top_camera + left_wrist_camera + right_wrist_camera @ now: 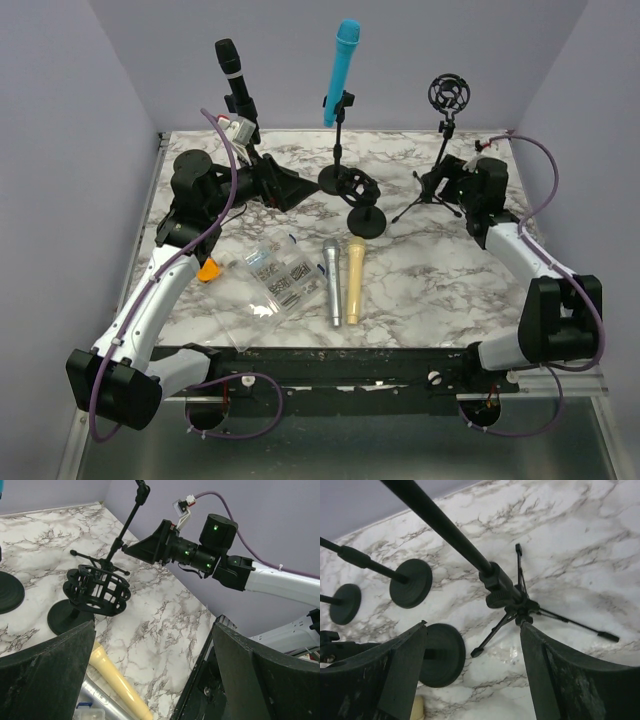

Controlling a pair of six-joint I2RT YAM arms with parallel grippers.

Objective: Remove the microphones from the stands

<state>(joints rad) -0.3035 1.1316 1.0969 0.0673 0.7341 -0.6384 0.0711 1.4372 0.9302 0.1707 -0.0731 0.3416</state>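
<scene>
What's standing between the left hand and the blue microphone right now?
Nothing visible. The blue microphone sits high on its stand, above and beyond the open left hand. The empty shock mount stands ahead of the hand, lower down.

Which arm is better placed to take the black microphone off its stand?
Probably the left. The black microphone stands at the back left, close to the left arm, and the left gripper is open. The right gripper, also open, is across the table at the tripod stand.
</scene>
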